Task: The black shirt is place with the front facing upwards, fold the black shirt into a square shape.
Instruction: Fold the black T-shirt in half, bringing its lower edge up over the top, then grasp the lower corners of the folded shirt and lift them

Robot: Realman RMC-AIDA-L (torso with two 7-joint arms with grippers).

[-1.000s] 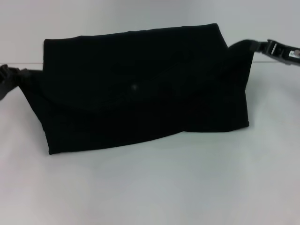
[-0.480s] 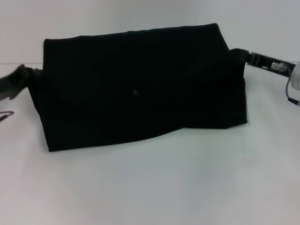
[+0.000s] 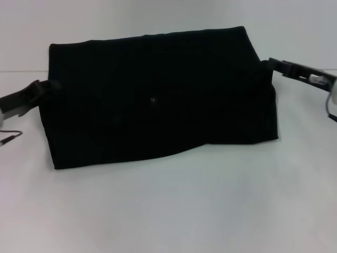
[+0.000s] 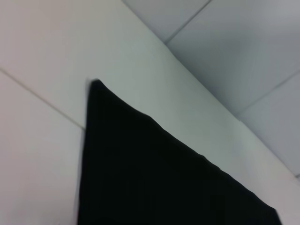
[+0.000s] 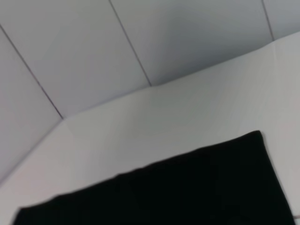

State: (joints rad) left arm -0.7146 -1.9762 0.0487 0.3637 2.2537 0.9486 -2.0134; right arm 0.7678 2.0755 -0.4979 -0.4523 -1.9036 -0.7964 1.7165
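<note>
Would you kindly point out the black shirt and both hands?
black shirt (image 3: 158, 100), head view, middle of folded cloth.
left hand (image 3: 43, 90), head view, tip at shirt's edge.
right hand (image 3: 275, 65), head view, tip at shirt's edge.

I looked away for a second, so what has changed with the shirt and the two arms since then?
The left gripper has moved inward along the black shirt's left edge; the right gripper shifted slightly at its right edge. The folded shirt kept its shape and place on the table.
</note>
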